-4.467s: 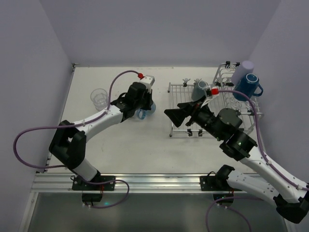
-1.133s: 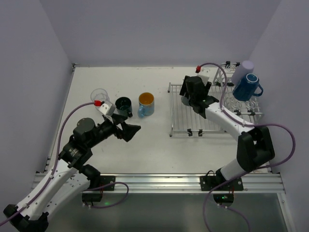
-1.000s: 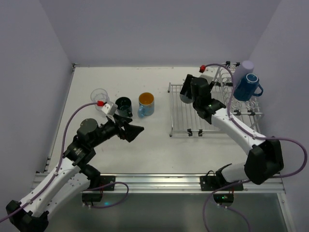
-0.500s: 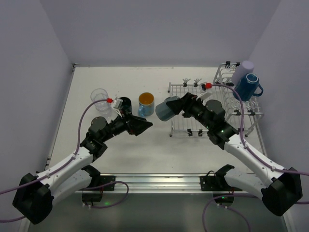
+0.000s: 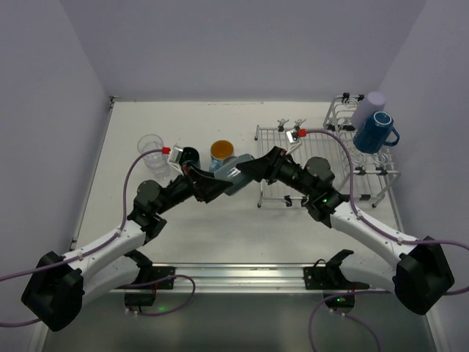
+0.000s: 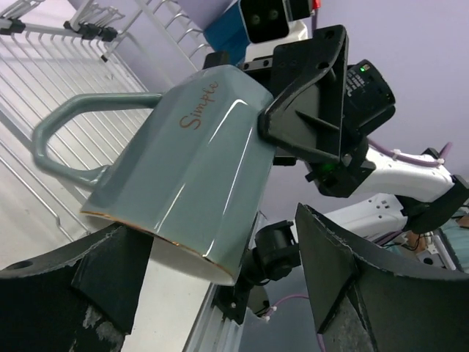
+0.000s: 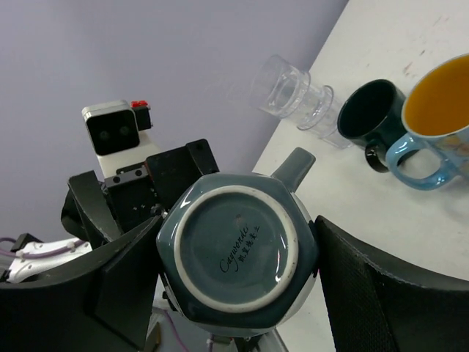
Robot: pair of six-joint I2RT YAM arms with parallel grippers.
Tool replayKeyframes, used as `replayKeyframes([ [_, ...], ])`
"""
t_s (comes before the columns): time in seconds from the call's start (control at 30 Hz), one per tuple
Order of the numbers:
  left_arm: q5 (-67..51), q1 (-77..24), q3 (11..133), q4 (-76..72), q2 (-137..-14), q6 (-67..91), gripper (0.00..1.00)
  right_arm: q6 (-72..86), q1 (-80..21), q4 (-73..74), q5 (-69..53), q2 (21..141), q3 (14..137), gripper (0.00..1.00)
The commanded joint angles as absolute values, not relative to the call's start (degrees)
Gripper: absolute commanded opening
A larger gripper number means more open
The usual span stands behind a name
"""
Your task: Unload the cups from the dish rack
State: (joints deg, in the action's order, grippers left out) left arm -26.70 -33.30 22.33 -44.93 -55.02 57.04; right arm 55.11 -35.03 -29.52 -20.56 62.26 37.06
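Since half a second ago the two arms have come closer together over the middle of the table, and the right gripper has brought the teal mug between the left jaws. The right gripper is clamped on the bottom end of this mug and holds it up in the air, left of the dish rack.

The mug lies on its side. Its bottom points right, into the right gripper, and its open mouth points left, at the left gripper. The left jaws are apart, one on each side of the mouth end, and I judge they are not squeezing yet. The handle sticks out free.

Next the left jaws should likely close on the mouth end.

The tall end of the rack holds a lavender tumbler and a dark blue mug. On the table at the left stand a clear glass, a very dark green mug and a light blue mug that is orange inside.
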Motion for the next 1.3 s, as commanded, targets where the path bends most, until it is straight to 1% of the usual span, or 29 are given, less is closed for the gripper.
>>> replayKeyframes([
  [0.0,-27.9,-34.2,21.4,-53.4,-55.8,59.7,0.80,59.8,-37.0,-43.9,-22.8,64.2,38.5,0.30],
  [0.07,-28.1,-34.3,21.4,-54.7,-55.7,60.1,0.75,61.1,-37.8,-46.7,-23.2,66.6,38.8,0.31],
  [0.13,-27.8,-34.4,21.4,-55.4,-55.1,60.0,0.63,62.0,-38.8,-48.7,-23.3,68.4,38.7,0.34],
  [0.17,-27.1,-34.4,21.2,-55.5,-54.2,59.8,0.53,62.9,-38.9,-50.6,-23.2,68.9,38.2,0.34],
  [0.2,-26.6,-34.4,21.0,-55.2,-53.7,59.6,0.28,63.5,-39.3,-51.7,-23.3,69.3,38.0,0.35],
  [0.23,-26.1,-34.4,20.9,-55.0,-53.3,59.4,0.13,64.1,-39.5,-52.9,-23.1,69.7,37.5,0.36],
  [0.27,-25.8,-34.4,20.8,-54.5,-52.0,59.2,0.02,65.4,-39.4,-55.8,-23.0,70.6,36.6,0.41],
  [0.3,-24.7,-34.4,20.7,-53.0,-51.3,58.3,0.00,66.0,-39.5,-57.6,-23.1,70.9,36.0,0.47],
  [0.33,-24.2,-34.4,20.7,-52.5,-50.5,57.9,0.00,66.6,-39.4,-59.3,-23.3,71.3,35.4,0.57],
  [0.37,-24.0,-34.3,20.6,-52.0,-49.1,57.5,0.00,66.8,-39.4,-60.5,-23.3,71.6,35.1,0.79],
  [0.43,-24.5,-34.4,20.7,-50.1,-47.8,56.7,0.00,66.3,-39.1,-60.5,-23.0,71.5,35.4,0.97],
  [0.47,-24.9,-34.4,20.8,-49.1,-46.3,56.2,0.00,66.4,-38.9,-60.4,-22.9,71.6,35.7,0.99],
  [0.57,-25.6,-34.4,21.5,-42.0,-41.9,53.0,0.00,68.0,-37.1,-60.4,-22.2,71.5,36.0,0.99],
  [0.6,-25.2,-34.4,22.1,-35.1,-40.4,49.9,0.00,68.7,-35.6,-60.4,-21.9,71.5,35.9,0.99],
  [0.63,-24.5,-34.4,22.8,-31.2,-38.9,48.0,0.00,69.3,-34.8,-60.4,-21.8,71.5,35.9,0.99],
  [0.67,-21.8,-34.4,24.9,-26.4,-35.5,43.3,0.00,70.3,-33.8,-60.4,-21.8,71.5,35.8,0.99],
  [0.7,-20.1,-34.4,26.4,-15.9,-33.9,40.6,0.00,70.6,-32.3,-60.3,-21.8,71.5,35.6,0.99],
  [0.77,-14.5,-34.4,33.5,-3.8,-32.1,35.4,0.00,70.3,-31.1,-57.9,-22.2,71.0,35.8,0.99],
  [0.8,-9.4,-34.4,36.4,7.5,-32.5,30.7,0.00,69.4,-30.8,-56.2,-22.1,70.7,35.9,0.99],
  [0.83,-7.0,-34.4,39.0,12.2,-33.2,28.8,0.00,68.1,-30.8,-53.7,-21.8,69.4,36.3,0.99],
  [0.87,-2.6,-34.4,44.1,16.7,-35.5,26.1,0.00,64.8,-30.8,-47.0,-21.4,68.6,37.5,0.99],
  [0.9,-0.7,-34.4,46.6,24.4,-37.1,25.0,0.00,62.7,-30.8,-43.4,-20.9,67.6,38.3,0.99],
  [0.93,1.8,-34.4,48.6,28.0,-38.7,24.1,0.00,58.4,-30.8,-39.5,-19.2,66.5,39.0,0.99],
  [0.97,6.2,-34.4,52.3,32.0,-42.6,23.0,0.00,56.1,-30.8,-32.1,-18.1,63.9,40.5,0.99],
  [1.0,8.0,-34.4,53.8,38.6,-44.5,22.2,0.00,53.7,-30.8,-28.7,-17.2,62.6,41.4,0.99],
  [1.03,9.6,-34.3,55.6,41.0,-48.0,21.5,0.00,49.0,-30.8,-25.1,-15.7,61.3,43.5,0.99],
  [1.07,11.5,-34.2,56.0,43.0,-49.4,20.6,0.00,46.7,-31.1,-17.8,-14.7,59.3,44.9,0.99],
  [1.17,10.1,-34.1,55.2,45.4,-54.3,20.2,0.00,39.9,-31.8,-6.2,-13.1,57.5,50.1,0.99],
  [1.27,8.5,-33.5,55.1,46.0,-60.2,19.7,0.00,35.7,-33.8,-1.2,-13.1,57.0,52.6,0.99],
])
